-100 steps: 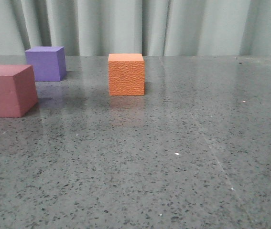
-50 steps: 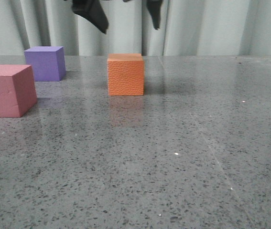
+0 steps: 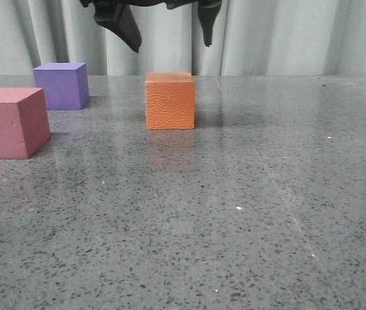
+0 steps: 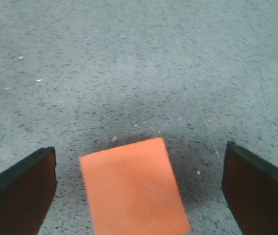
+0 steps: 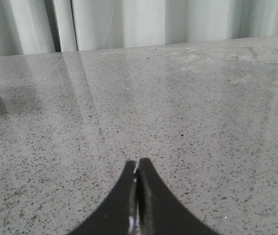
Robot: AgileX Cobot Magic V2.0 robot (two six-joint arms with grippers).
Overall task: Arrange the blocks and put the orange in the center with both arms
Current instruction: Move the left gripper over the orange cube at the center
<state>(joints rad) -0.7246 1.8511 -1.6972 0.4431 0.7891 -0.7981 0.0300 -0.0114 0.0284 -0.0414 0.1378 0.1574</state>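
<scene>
The orange cube (image 3: 170,101) stands on the table's far middle; the left wrist view shows its top face (image 4: 134,188) from above. My left gripper (image 3: 170,44) hangs open above it, one finger to each side, clear of the cube. In the left wrist view the gripper (image 4: 139,196) straddles the cube with gaps on both sides. The purple cube (image 3: 61,85) is at the far left. The pinkish-red cube (image 3: 10,122) is nearer, at the left edge. My right gripper (image 5: 138,162) is shut and empty over bare table, not seen in the front view.
The speckled grey table (image 3: 234,206) stretches from the cubes to the near edge. A pale curtain (image 3: 279,32) hangs behind the table's far edge.
My left gripper came down into the front view from above, over the orange cube, and has sunk slightly since half a second ago. The cubes have not moved.
</scene>
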